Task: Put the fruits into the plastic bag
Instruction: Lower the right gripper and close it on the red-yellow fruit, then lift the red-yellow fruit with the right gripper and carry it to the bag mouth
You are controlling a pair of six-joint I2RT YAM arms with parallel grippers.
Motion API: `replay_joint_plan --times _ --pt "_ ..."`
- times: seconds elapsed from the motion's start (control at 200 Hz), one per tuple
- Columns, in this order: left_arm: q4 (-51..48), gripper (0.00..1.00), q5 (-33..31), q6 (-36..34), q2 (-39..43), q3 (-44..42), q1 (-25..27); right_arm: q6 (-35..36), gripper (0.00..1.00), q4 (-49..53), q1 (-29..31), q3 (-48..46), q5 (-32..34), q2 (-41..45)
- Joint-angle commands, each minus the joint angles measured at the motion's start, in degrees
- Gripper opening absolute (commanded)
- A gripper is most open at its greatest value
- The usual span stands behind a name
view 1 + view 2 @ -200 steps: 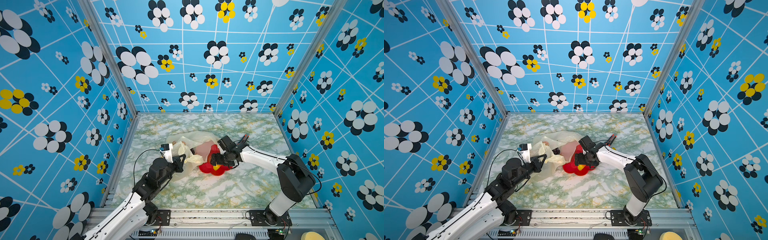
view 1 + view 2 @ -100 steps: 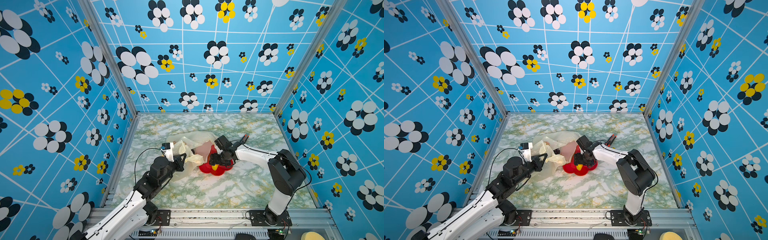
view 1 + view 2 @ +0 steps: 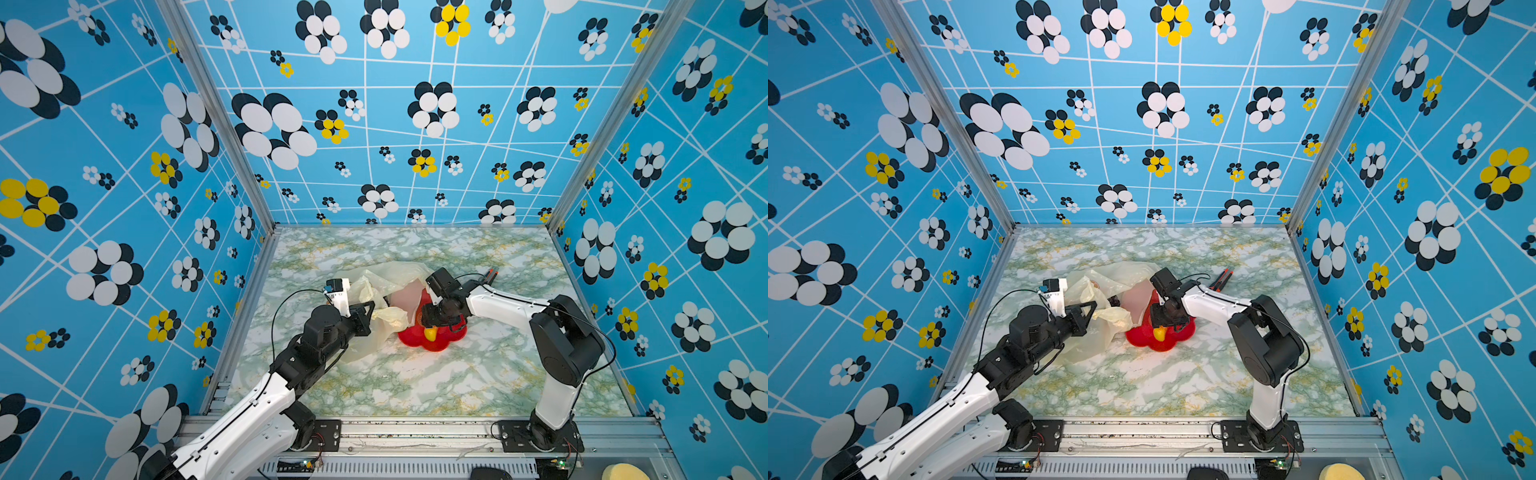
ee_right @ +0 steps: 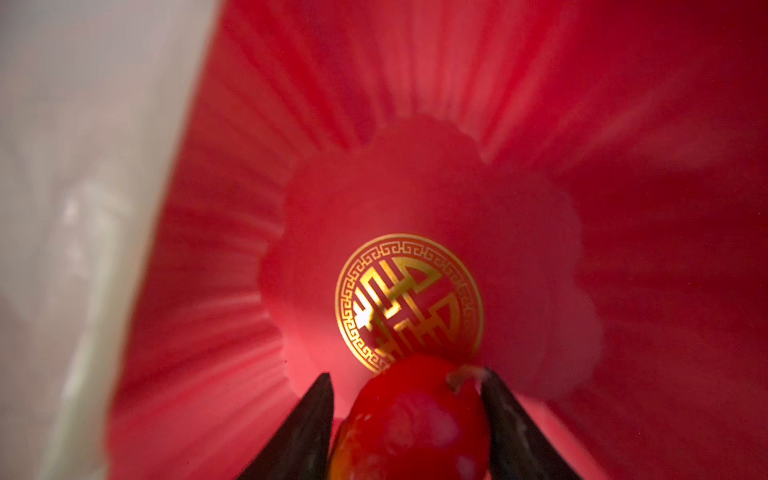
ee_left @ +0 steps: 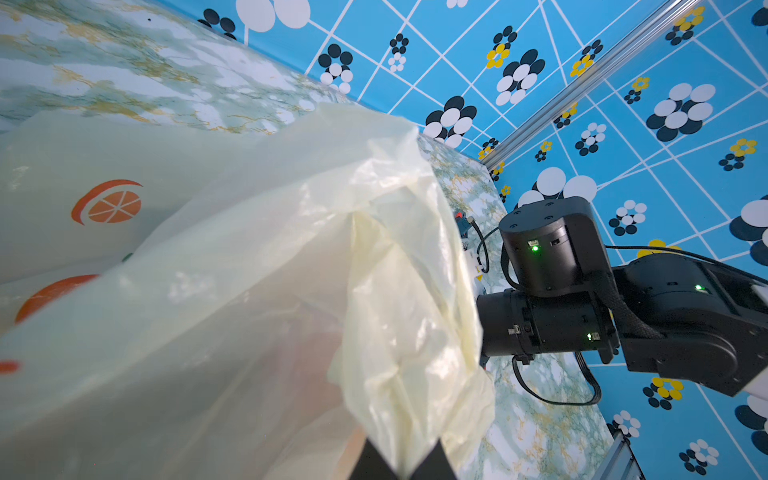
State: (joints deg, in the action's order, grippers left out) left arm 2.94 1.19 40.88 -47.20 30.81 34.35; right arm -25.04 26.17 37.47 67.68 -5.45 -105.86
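1. Two arms reach in from the front edge of the marbled tabletop (image 3: 415, 386).
2. Nearest to that edge, about mid-tabletop, sits the red flower-shaped plate (image 3: 441, 345). Both top views show a yellow fruit (image 3: 431, 333) on its front part.
3. The right gripper (image 3: 433, 325) points down over the plate, and its fingers are hidden from above. Only the right wrist view shows the fingers (image 4: 307, 436): they stand apart on either side of a red fruit (image 4: 415, 428) that rests on the plate. Whether they already clamp it cannot be told.
4. That same view alone shows a gold round emblem (image 4: 409, 303) at the plate's centre, with a key-pattern border around a stylised sign.
5. Left of the plate, the left gripper (image 3: 372, 311) has its fingers together, pinching a fold of the plastic bag (image 3: 390, 274). The left wrist view shows the dark tips (image 5: 432, 461) closed on the film.
6. The bag lies left of centre and laps over the plate's far-left side. Its orange-slice prints (image 5: 110, 203) show only in the left wrist view.
7. Farthest, toward the back edge, an orange-and-black tool (image 3: 489, 275) lies apart from the plate.
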Motion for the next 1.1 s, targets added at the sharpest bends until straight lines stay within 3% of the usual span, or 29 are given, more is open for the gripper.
replay_joint_plan --times 0.0,0.43,0.68,1.095 --pt "-0.59 0.00 -0.75 0.69 -2.84 3.86 1.27 0.18 0.54 -2.19 0.57 1.64 -3.03 -1.90" --pt "-6.13 0.00 -7.15 2.62 -7.81 10.21 2.57 -2.49 0.47 -12.48 -0.38 -2.03 -11.42 -0.20" --pt "-5.59 0.00 -9.84 5.10 -9.19 10.00 2.56 -5.22 0.45 -17.75 -2.71 -4.99 -15.90 0.83" --pt "-1.98 0.00 -10.36 3.26 -7.26 7.53 2.39 -8.40 0.40 -20.65 -7.02 -7.46 -19.73 5.72"
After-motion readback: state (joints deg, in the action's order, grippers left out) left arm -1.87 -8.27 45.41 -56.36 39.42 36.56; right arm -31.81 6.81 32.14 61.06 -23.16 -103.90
